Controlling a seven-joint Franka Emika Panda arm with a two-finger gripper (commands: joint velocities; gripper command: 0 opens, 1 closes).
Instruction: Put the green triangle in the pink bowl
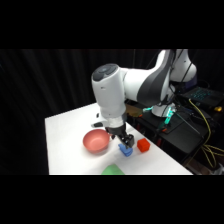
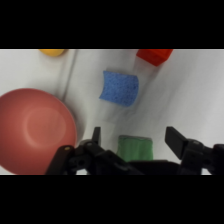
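Observation:
The green triangle [image 2: 134, 148] lies flat on the white table, seen in the wrist view low between the two fingers of my open gripper [image 2: 135, 137], which holds nothing. In the side view the green triangle [image 1: 113, 170] sits at the table's near edge, partly cut off. There my gripper [image 1: 125, 141] hangs just right of the pink bowl [image 1: 96, 141] and close over the blue cube. The pink bowl [image 2: 32, 130] is empty and fills the left of the wrist view.
A blue cube [image 2: 119, 88] lies beyond the green triangle, and a red cube [image 2: 154, 55] beyond that. A yellow object [image 2: 52, 51] shows at the wrist view's top left edge. In the side view the blue cube [image 1: 125, 150] and red cube [image 1: 144, 145] sit right of the bowl.

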